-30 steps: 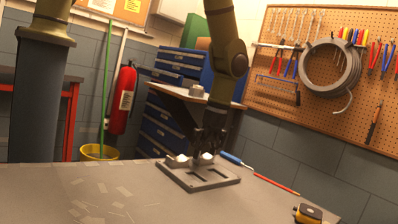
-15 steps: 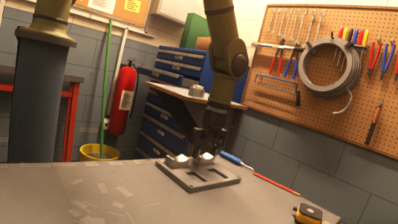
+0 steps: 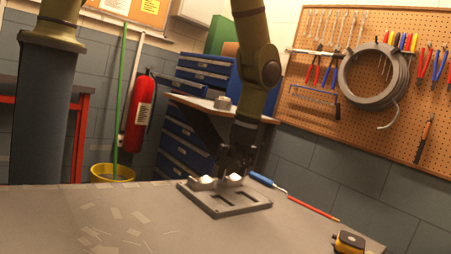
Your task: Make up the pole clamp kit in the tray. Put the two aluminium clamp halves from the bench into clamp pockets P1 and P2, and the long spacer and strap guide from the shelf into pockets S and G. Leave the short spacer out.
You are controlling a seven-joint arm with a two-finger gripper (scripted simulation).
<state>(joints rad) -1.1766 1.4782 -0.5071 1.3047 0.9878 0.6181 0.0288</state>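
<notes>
An aluminium clamp half [image 3: 234, 179] sits in the right-hand clamp pocket at the far edge of the grey tray [image 3: 224, 197]. My gripper [image 3: 232, 175] stands straight over it, open, holding nothing. The other clamp half [image 3: 203, 181] sits in the pocket to its left. Two long slots in the near part of the tray are empty. A grey metal part [image 3: 222, 102] rests on the wooden shelf [image 3: 218, 107] behind the arm. Other shelf parts are hidden by the arm.
A blue drawer cabinet [image 3: 197, 113] stands behind the shelf. A blue-handled screwdriver [image 3: 265, 180] and a red pencil [image 3: 313, 208] lie right of the tray. A yellow tape measure [image 3: 348, 242] sits at the bench's near right edge. Tape scraps litter the near left bench.
</notes>
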